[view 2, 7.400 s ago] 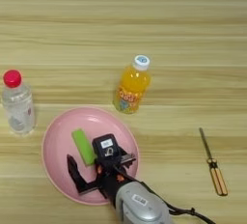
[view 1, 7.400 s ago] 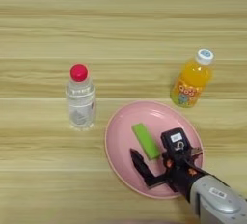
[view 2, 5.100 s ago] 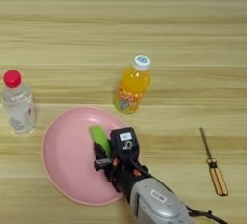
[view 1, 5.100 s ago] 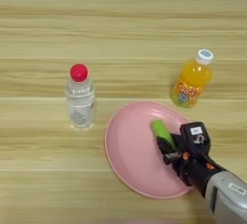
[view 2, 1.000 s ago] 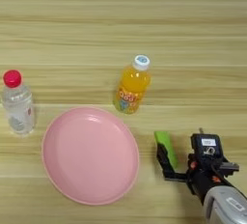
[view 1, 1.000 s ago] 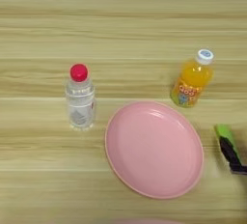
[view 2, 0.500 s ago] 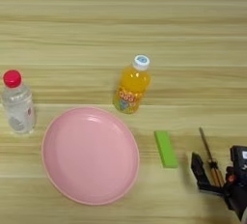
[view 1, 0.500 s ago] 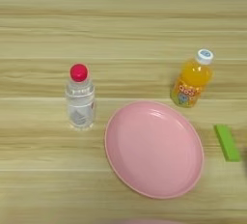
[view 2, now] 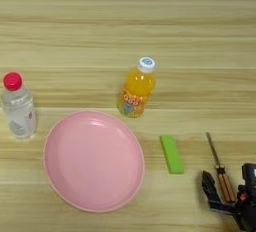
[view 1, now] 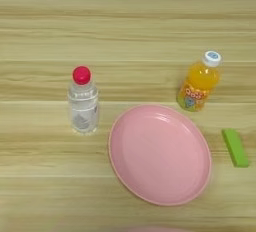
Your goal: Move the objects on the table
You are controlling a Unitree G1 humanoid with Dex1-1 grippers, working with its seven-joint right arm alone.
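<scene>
Plate, two bottles, block, screwdriver and gripper spread across the table

The plate lay near the front edge, nothing on it. The capped water bottle stood upright to its left, close by the rim, and the juice bottle stood upright just behind its right rim. The block lay flat on the table right of the plate, apart from it. Further right lay the screwdriver, its shaft pointing away and its handle nearest the front. The right gripper sat at the front right corner, one finger just left of the screwdriver's handle.
</scene>
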